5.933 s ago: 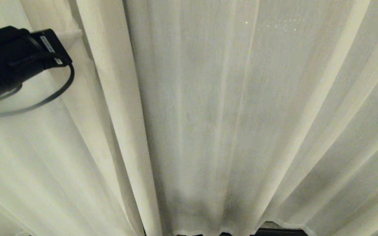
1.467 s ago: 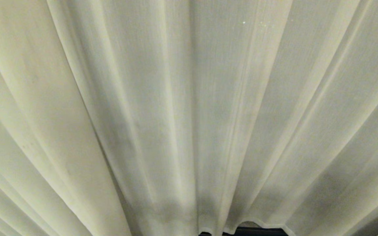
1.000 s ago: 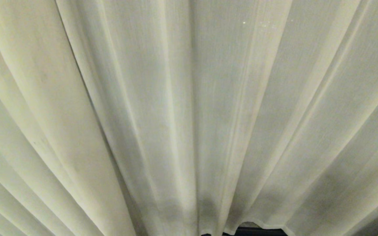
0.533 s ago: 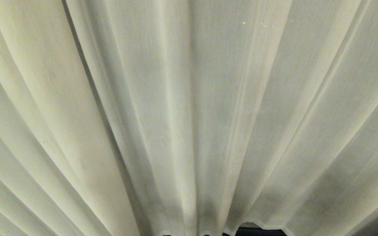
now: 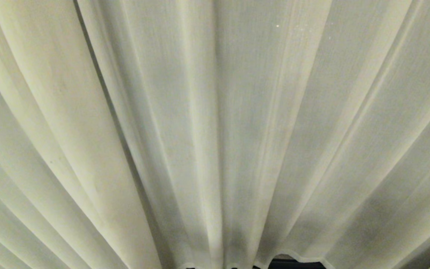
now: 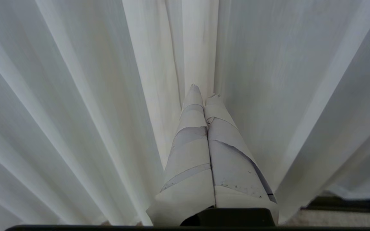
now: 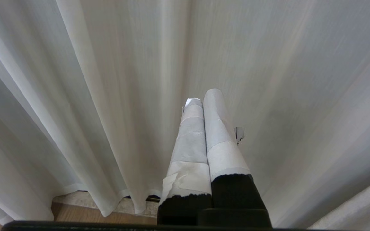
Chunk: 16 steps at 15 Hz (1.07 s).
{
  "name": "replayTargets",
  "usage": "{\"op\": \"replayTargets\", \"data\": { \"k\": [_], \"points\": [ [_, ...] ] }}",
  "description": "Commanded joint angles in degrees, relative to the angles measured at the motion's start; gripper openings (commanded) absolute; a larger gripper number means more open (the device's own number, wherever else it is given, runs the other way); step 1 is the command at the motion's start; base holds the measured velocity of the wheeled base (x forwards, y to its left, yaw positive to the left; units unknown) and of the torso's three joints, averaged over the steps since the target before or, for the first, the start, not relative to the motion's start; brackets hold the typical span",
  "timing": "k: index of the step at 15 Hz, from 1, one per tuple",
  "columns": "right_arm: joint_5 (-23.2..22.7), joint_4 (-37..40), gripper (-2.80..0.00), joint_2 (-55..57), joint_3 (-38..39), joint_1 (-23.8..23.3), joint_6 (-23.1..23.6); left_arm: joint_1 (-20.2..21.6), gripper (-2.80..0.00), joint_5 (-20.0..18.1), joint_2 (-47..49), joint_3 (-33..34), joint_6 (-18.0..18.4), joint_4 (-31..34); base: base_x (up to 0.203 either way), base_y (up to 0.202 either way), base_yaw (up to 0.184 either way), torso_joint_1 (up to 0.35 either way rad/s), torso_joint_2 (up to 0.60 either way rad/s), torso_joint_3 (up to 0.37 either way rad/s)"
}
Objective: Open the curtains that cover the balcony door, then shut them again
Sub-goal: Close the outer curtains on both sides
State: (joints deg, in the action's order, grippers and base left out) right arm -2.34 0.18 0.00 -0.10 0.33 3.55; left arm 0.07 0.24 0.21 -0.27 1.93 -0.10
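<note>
Across the whole head view hang the curtains point(image 5: 215, 123), cream woven panels drawn together in soft vertical folds that fan outward toward the bottom. Their hemmed lower edge shows only at the bottom of that view, with a dark strip point(image 5: 293, 264) peeking out beneath it; what that strip belongs to cannot be told. Neither arm appears in the head view. Seen from its own wrist camera, the left pincer point(image 6: 203, 91) points into a fold of the fabric, its tape-wrapped fingers point(image 6: 191, 141) pressed together with nothing between them. The right pincer point(image 7: 204, 96) likewise faces the cloth with fingers together and empty, and below the hem there a bit of wooden floor point(image 7: 82, 216) shows.
</note>
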Motion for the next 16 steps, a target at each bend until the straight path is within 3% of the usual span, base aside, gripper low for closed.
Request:
{"op": "replayTargets", "data": {
  "k": [1, 16],
  "points": [
    [-0.03, -0.01, -2.80, 0.09, 0.01, 0.02, 0.05, 0.01, -2.80, -0.16, -0.21, 0.27, 0.01, -0.34, 0.000, 0.000, 0.000, 0.000, 0.00, 0.000],
    [-0.03, -0.01, -2.80, 0.09, 0.01, 0.02, 0.05, 0.01, -2.80, -0.16, -0.21, 0.27, -0.26, -0.16, 0.000, 0.000, 0.000, 0.000, 0.00, 0.000]
  ]
}}
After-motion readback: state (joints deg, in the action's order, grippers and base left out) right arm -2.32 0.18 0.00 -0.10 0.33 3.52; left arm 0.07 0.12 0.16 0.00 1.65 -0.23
